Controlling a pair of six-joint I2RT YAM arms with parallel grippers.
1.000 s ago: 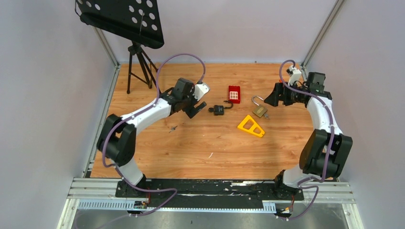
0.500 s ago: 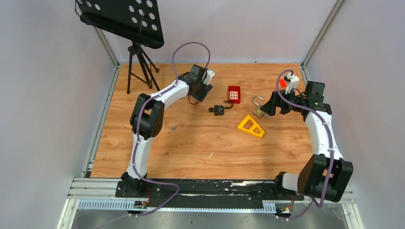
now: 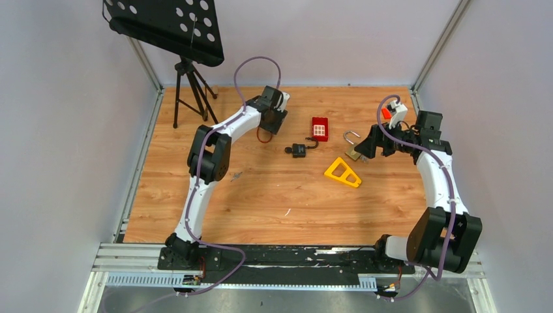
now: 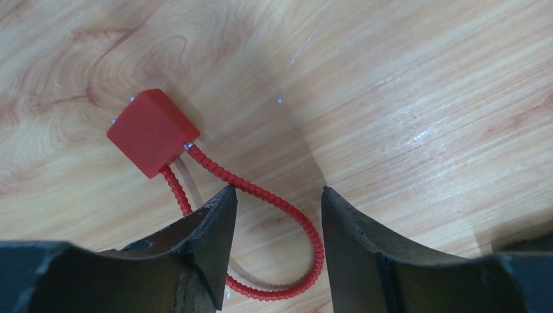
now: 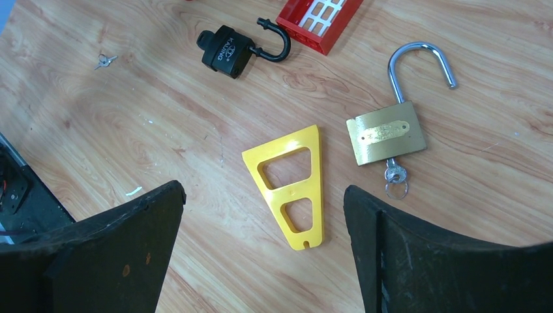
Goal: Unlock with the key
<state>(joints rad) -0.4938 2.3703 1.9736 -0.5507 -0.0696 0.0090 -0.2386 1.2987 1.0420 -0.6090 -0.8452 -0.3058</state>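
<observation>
**Red cable lock under my left gripper, not yet gripped**

Left gripper (image 4: 277,199) is unclenched at a middling gap, fingers straddling the cable (image 4: 297,215) on the table (image 4: 424,98) and holding nothing; just beyond the fingertips, up and left, lies the cube body of the red cable lock (image 4: 149,130). I judge the ribbed cable light, springy and likely to roll, so the stiff, flat-faced cube is the better hold; I cannot see its keyhole. Right gripper (image 5: 263,190) is spread wide and empty; between its fingers lies the yellow triangle (image 5: 295,190); right of that, the brass padlock (image 5: 386,132), shackle open, key (image 5: 393,175) inserted; farther, the black padlock (image 5: 225,50); farthest left, a loose key (image 5: 103,62), thin, flat and fiddly.
</observation>
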